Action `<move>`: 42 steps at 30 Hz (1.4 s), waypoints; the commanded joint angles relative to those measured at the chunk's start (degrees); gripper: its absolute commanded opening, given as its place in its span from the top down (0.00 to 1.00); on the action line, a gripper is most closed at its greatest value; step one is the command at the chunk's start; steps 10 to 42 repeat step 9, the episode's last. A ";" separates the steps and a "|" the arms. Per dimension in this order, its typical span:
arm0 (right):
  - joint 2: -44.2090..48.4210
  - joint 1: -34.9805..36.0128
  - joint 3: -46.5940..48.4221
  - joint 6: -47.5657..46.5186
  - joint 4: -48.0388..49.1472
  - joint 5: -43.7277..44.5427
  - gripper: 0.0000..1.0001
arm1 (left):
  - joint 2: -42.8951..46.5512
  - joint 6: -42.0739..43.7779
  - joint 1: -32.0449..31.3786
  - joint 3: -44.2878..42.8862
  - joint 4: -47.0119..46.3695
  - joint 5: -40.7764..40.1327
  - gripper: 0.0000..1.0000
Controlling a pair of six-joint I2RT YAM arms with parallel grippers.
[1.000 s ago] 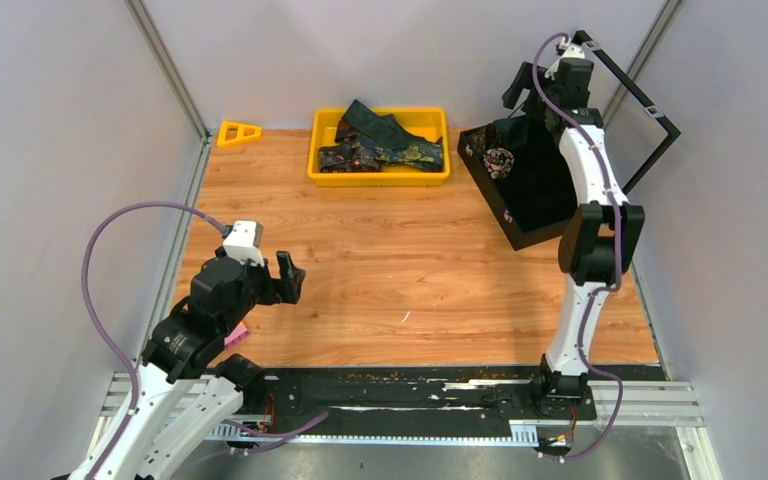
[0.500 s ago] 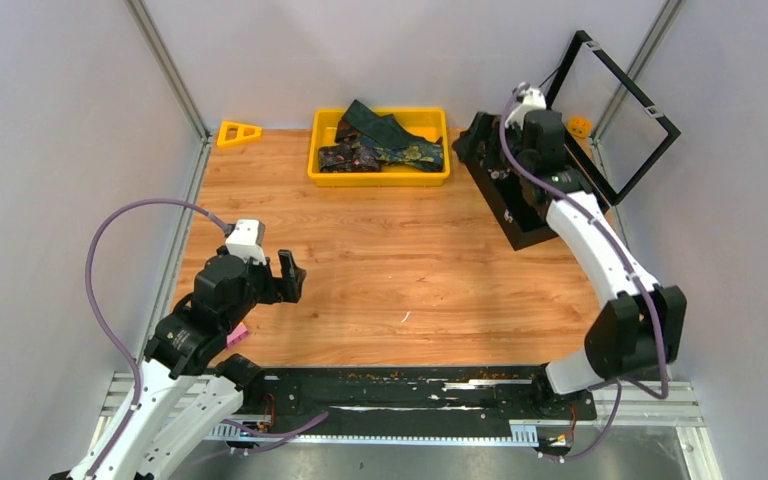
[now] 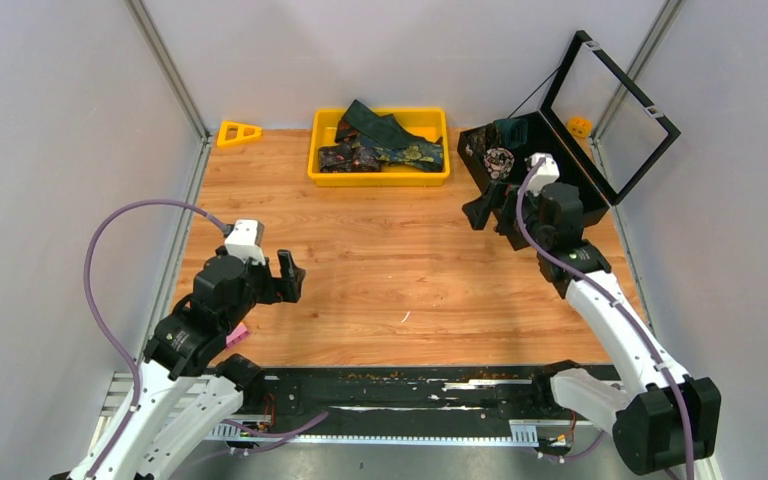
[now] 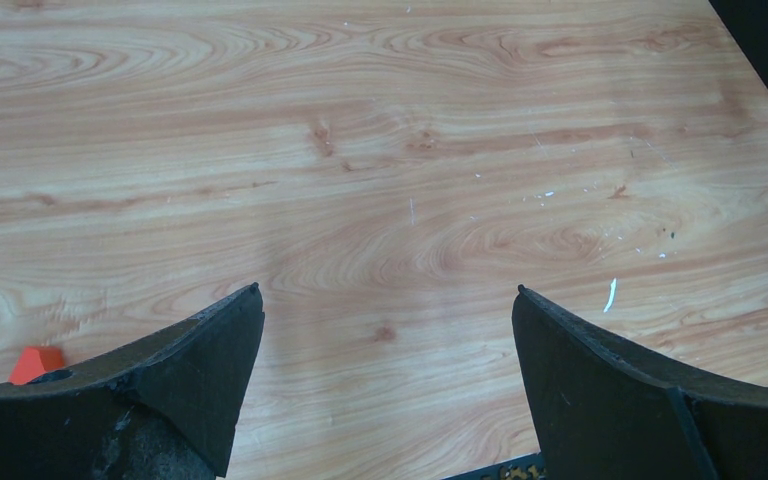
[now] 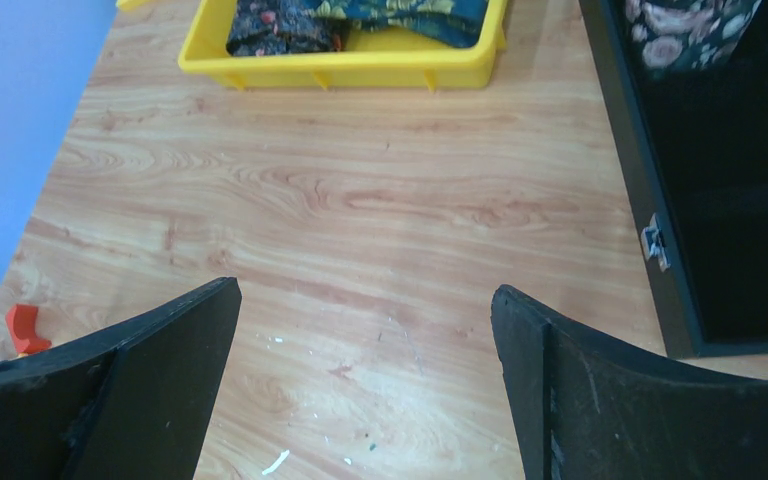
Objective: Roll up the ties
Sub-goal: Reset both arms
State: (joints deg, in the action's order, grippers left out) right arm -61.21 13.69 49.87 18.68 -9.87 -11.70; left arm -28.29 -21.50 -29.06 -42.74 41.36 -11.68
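Ties in tray (image 3: 380,142): loose heap, not rolled, crumpled. One plain dark teal-green on top, reaching over the far rim. Under it, dark ones with gold and floral pattern.
Rolled tie (image 3: 500,160): dark with pale floral pattern, wound into a coil, lying inside the black case near its far left corner.
Teal-green bundle (image 3: 509,128): also in the case, just behind the coil; shape too small to tell.
Yellow tray (image 3: 378,178): at the far edge of the worktop, about the middle.
Black case (image 5: 740,220): far right, turned at an angle.
Clear lid (image 3: 610,110): standing open, leaning to the far right.
Right tool (image 5: 365,288): jaws wide apart, nothing between, above bare wood just beside the case.
Left tool (image 4: 387,291): jaws wide apart, nothing between, over bare wood at the near left, well apart from all ties.
Worktop (image 3: 390,260): light wood grain with some white specks.
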 commanded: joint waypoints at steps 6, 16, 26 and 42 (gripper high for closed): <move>3.98 0.28 -5.05 -1.23 4.40 -3.48 0.01 | 0.21 0.84 0.41 -0.06 -1.10 -0.09 0.00; 3.80 0.28 -4.10 -1.56 1.77 -3.51 0.01 | 0.34 0.84 0.41 -0.06 -1.09 -0.09 0.00; 3.80 0.28 -4.10 -1.56 1.77 -3.51 0.01 | 0.34 0.84 0.41 -0.06 -1.09 -0.09 0.00; 3.80 0.28 -4.10 -1.56 1.77 -3.51 0.01 | 0.34 0.84 0.41 -0.06 -1.09 -0.09 0.00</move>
